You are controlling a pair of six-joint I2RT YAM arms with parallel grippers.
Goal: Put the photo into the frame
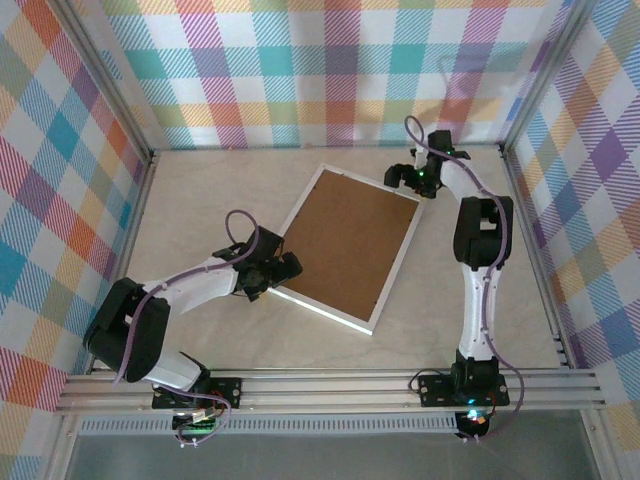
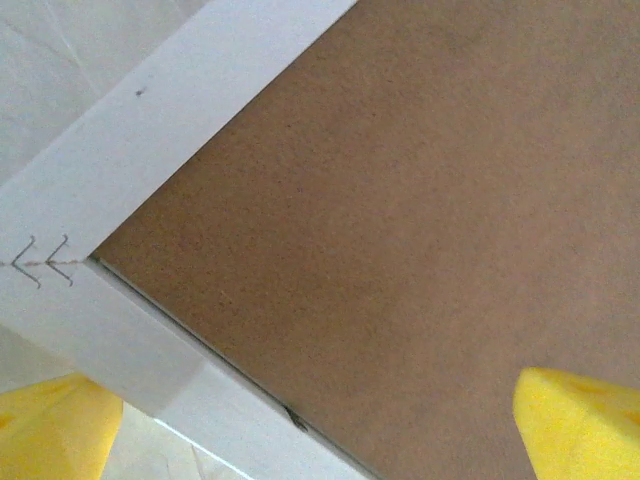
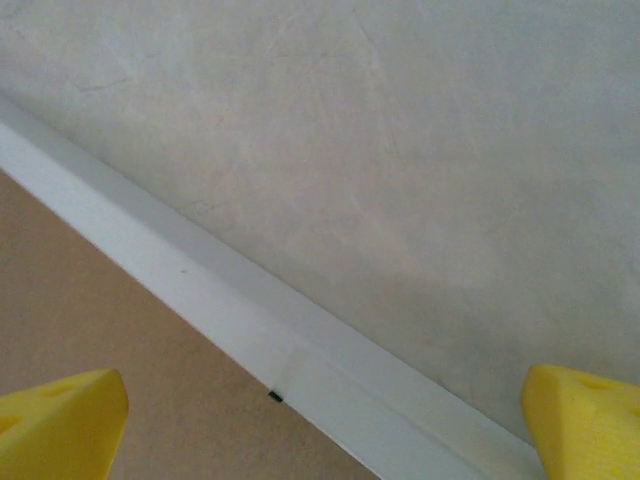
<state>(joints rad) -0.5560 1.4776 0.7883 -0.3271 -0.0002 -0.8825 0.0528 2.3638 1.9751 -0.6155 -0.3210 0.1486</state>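
You had the left tool (image 1: 276,268) spread wide over the frame (image 1: 397,264) at its near-left corner, the right tool (image 1: 412,180) equally wide at the far-right, frame back-up mid-counter (image 1: 200,200), so lifting out the brown backing board (image 1: 345,250) looked next.

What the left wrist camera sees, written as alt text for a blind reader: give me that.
A corner of the thin white rectangular picture frame lies back-up on the pale table, filled by a plain brown fibreboard backing board. The left gripper is open, its yellow foam pads at the bottom corners.
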